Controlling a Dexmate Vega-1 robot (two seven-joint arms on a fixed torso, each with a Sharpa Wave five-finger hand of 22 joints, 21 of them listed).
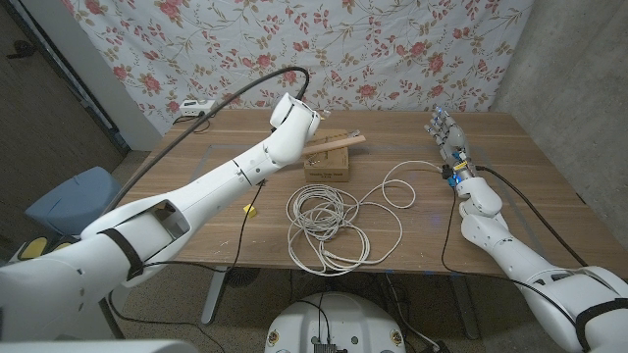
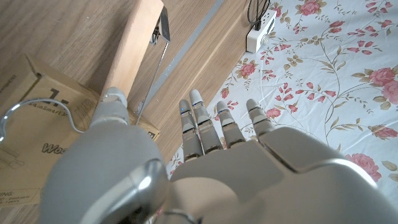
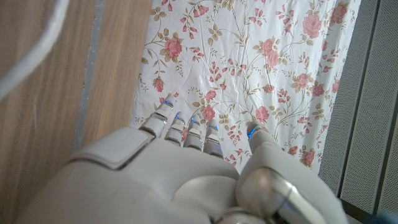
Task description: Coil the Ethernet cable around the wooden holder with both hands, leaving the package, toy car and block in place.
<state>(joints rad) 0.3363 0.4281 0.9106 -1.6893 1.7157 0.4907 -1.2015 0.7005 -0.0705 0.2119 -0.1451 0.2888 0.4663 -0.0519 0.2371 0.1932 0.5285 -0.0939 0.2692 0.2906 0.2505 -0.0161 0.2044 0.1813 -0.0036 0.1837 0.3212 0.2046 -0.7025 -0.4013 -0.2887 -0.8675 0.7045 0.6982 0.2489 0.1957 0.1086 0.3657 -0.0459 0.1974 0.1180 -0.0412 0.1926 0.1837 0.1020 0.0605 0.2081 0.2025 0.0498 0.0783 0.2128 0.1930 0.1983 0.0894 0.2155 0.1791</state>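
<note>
Backdrop: flowered cloth point(image 1: 392, 49) behind wooden table point(image 1: 530, 196).
Left hand point(image 1: 294, 116): at 11 o'clock, fingers straight, holding nothing, above wooden holder point(image 1: 339, 143) on package point(image 1: 329, 162).
Ethernet cable point(image 1: 329, 221): loosely coiled at 6 o'clock.
Right hand point(image 1: 449, 147): at 2 o'clock, fingers extended, empty.

Left arm reaches forward from the bottom-left corner to mid-surface. Left hand point(image 2: 211, 155) holds nothing; fingers point(image 2: 225, 121) extended, slightly apart, thumb point(image 2: 112, 102) set off to one side. Right arm extends along the right side of the surface. Right hand point(image 1: 449, 142) is raised, fingers straight and apart, holding nothing
</note>
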